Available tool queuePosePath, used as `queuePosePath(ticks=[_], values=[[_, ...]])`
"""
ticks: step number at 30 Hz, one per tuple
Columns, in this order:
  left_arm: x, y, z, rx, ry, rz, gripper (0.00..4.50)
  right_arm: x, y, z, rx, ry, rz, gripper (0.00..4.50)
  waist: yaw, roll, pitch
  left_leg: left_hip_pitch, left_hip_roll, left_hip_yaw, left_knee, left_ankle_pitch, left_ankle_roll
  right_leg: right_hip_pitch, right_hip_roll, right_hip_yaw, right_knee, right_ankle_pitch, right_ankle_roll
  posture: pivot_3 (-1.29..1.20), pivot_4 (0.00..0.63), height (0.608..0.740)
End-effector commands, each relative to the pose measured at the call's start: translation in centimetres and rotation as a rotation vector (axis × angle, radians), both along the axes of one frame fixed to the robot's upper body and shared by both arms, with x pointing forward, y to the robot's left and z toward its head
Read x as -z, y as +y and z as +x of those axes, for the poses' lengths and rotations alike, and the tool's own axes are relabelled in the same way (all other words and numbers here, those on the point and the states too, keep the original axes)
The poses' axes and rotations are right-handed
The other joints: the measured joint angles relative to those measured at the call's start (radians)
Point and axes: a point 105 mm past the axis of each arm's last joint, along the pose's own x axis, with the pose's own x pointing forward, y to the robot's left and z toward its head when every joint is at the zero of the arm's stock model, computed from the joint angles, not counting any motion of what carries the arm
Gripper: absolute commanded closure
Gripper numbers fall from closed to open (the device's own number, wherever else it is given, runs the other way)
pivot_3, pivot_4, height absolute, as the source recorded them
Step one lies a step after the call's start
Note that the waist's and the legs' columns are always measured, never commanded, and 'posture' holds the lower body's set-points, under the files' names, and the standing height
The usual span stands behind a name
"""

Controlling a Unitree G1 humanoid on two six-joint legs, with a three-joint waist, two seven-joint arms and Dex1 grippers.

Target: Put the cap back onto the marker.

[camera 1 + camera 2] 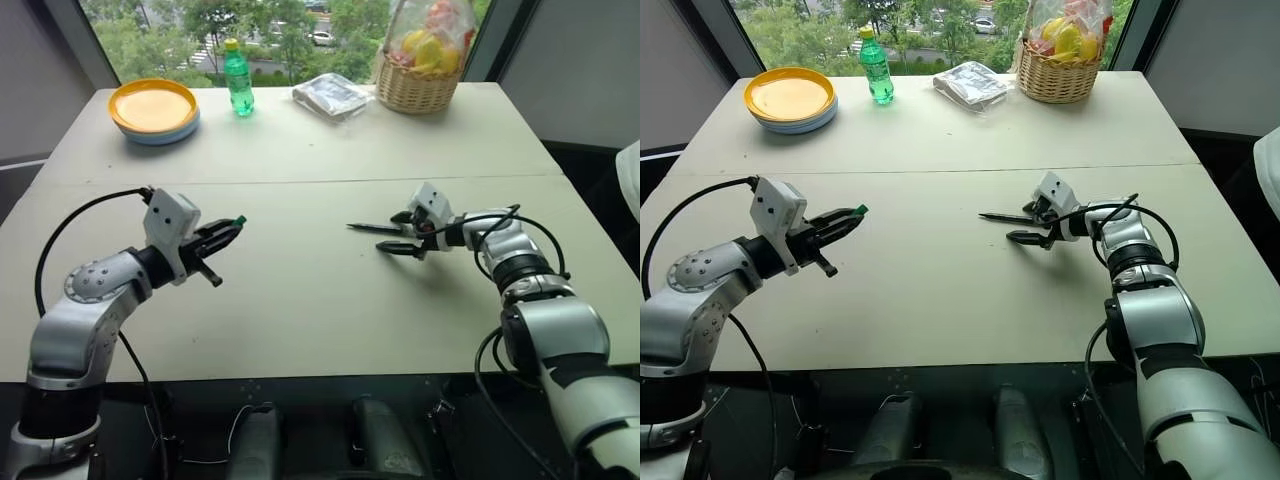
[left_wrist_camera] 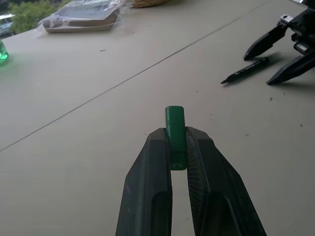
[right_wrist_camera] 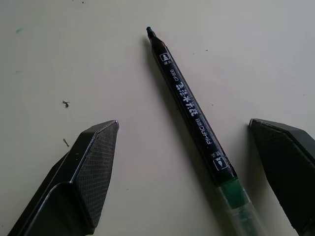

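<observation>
1. Cap (image 2: 174, 132), small and green, was pinched tight in the left claw (image 1: 228, 232), held above the counter (image 1: 300, 300).
2. Marker (image 3: 194, 115) lay flat on the counter.
3. Right claw (image 3: 189, 172) was wide open, one finger on each side of the marker, not gripping it.

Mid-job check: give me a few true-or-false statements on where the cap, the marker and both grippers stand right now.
1. The left gripper is shut on the cap. True.
2. The marker is lifted off the table. False: it lies flat on the table.
3. The right gripper is open, with one finger on each side of the marker. True.
4. The cap is already on the marker. False: the cap is in the left gripper, well apart from the marker.
5. The green bottle stands beside the marker. False: it stands at the far edge, next to the yellow plate.
</observation>
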Motion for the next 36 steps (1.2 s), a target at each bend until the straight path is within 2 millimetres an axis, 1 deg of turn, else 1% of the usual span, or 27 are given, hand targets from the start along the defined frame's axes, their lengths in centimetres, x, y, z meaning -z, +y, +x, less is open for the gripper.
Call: queuePosePath(ticks=[1,11,13,15,17,18,21,26,30,32,36], values=[[-1.5,-0.1,-0.4,0.003,-0.071,0.024,4.46,1.5,0.4,-0.7,-0.012,0.085,-0.004,0.12,0.000,0.000,0.000,0.000,0.000,0.000,0.000,0.000,0.000,0.000,0.000,0.000,0.000,0.000,0.000,0.00,0.150,0.740],[-1.6,0.0,-0.6,-0.003,-0.076,0.039,4.46,1.7,0.6,-0.6,-0.015,0.073,-0.019,0.12,-0.003,0.000,0.000,0.001,0.000,0.000,0.000,0.000,0.000,0.001,0.000,0.000,0.000,0.000,0.000,0.00,0.150,0.740],[-1.5,-0.1,-0.6,-0.003,-0.077,0.041,4.50,1.7,0.5,-0.5,-0.013,0.062,-0.032,0.67,-0.003,0.000,0.000,0.001,0.000,0.000,0.000,0.000,0.000,0.001,0.000,0.000,0.000,0.000,0.000,0.00,0.150,0.740],[-1.5,-0.1,-0.6,-0.003,-0.077,0.042,4.50,1.7,0.5,-0.5,-0.011,0.058,-0.033,1.40,-0.003,0.000,0.000,0.001,0.000,0.000,0.000,0.000,0.000,0.001,0.000,0.000,0.000,0.000,0.000,0.00,0.150,0.740],[-1.5,-0.1,-0.6,-0.004,-0.077,0.043,4.50,1.7,0.5,-0.5,-0.010,0.056,-0.035,2.35,-0.003,0.000,0.000,0.001,0.000,0.000,0.000,0.000,0.000,0.001,0.000,0.000,0.000,0.000,0.000,0.00,0.150,0.740],[-1.5,0.0,-0.6,-0.005,-0.076,0.043,4.50,1.7,0.5,-0.5,-0.010,0.056,-0.035,2.98,-0.003,0.000,0.000,0.001,0.000,0.000,0.000,0.000,0.000,0.001,0.000,0.000,0.000,0.000,0.000,0.00,0.150,0.740],[-1.4,0.1,-0.6,-0.009,-0.074,0.045,4.50,1.8,0.5,-0.5,-0.010,0.055,-0.038,4.46,-0.003,0.000,0.000,0.001,0.000,0.000,0.000,0.000,0.000,0.001,0.000,0.000,0.000,0.000,0.000,0.00,0.150,0.740],[-1.2,0.3,-0.7,-0.003,-0.062,0.048,4.50,1.7,0.7,-0.5,-0.021,0.041,-0.037,4.46,-0.003,0.000,0.000,0.001,0.000,0.000,0.000,0.000,0.000,0.001,0.000,0.000,0.000,0.000,0.000,0.00,0.150,0.740],[-0.9,0.4,-0.5,0.043,-0.052,0.051,4.50,0.9,1.1,-0.3,-0.069,-0.025,-0.066,4.46,-0.006,0.000,0.000,0.001,0.000,0.000,0.000,0.000,0.000,0.001,0.000,0.000,0.000,0.000,0.000,0.00,0.150,0.740],[-0.5,0.4,-0.1,0.089,-0.046,0.078,4.50,-0.1,1.7,-0.2,-0.113,-0.074,-0.068,4.46,-0.009,0.000,0.000,0.001,0.000,0.000,0.000,0.000,0.000,0.001,0.000,0.000,0.000,0.000,0.000,0.00,0.150,0.740],[0.1,0.3,0.7,0.170,-0.052,0.139,4.50,-1.6,2.3,-0.3,-0.217,-0.193,-0.145,4.46,-0.019,0.000,0.000,0.000,0.000,0.000,0.000,0.000,0.000,0.000,0.000,0.000,0.000,0.000,0.000,0.00,0.150,0.740]])
